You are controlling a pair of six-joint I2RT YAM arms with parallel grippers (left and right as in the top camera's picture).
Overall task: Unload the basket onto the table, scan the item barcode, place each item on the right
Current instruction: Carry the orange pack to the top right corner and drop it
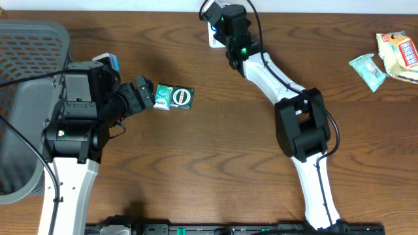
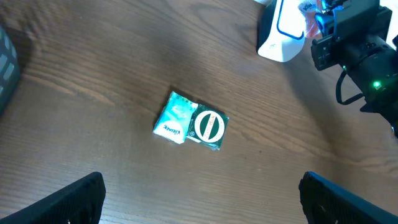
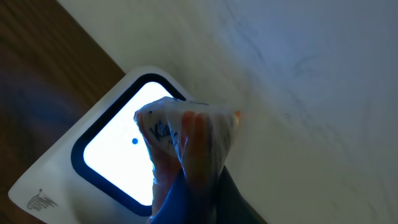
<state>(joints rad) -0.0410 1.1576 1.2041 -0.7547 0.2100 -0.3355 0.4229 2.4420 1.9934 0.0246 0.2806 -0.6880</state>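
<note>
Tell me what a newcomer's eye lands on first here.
The right claw, shut on a crinkly wrapped packet, holds it in front of the glowing white scanner at the table's far edge. Nearer the middle, a green tissue pack lies flat on the wood, with the open left claw just beside it.

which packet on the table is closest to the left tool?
The green-and-white flat plastic packet, lying just ahead of the open left tool. The pale teal packet and the yellow-red packet sit at the far right edge.
</note>
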